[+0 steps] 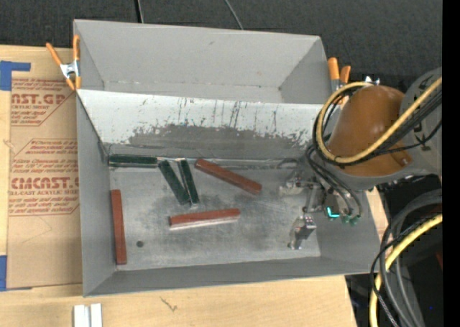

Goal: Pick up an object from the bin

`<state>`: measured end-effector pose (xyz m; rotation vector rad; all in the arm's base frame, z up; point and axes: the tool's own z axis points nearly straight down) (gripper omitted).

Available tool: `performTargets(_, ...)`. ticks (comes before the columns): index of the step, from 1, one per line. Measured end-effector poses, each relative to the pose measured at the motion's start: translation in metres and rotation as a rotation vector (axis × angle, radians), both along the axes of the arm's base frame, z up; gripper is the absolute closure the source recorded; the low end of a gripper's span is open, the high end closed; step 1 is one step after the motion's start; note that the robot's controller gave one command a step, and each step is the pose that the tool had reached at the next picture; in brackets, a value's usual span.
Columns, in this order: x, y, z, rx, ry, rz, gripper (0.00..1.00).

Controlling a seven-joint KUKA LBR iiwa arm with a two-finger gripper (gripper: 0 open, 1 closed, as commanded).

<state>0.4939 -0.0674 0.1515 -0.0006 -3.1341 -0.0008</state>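
Grey metal bin [194, 60]: sloped walls, flat scuffed floor, contents sparse.

Contents, six bars, all in the left and middle of the floor:
- dark green bar [133, 162], lying along the foot of the back wall, at the left.
- pair of dark green bars [178, 182], side by side and touching, slanted, just below the first.
- red-brown bar, slanted [228, 177], near the back wall, right of the green pair.
- red-brown bar, middle [204, 218], nearly level, alone on open floor; well apart from the gripper.
- red-brown bar, left [118, 226], lying along the foot of the left wall.

Open room: the right third of the floor is bare, as is the front strip along the near wall.

Arm [363, 131]: enters over the right rim, orange cover and looped cables above the right wall, wrist angled down into the bin.

Gripper [302, 233]: low over bare floor in the front right corner, close to the right and front walls. Whether it is open or closed cannot be told.
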Motion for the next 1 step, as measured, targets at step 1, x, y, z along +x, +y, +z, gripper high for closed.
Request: performTargets(1,0.002,0.0001,0.0035,-0.001,-0.008,0.001,0.0)
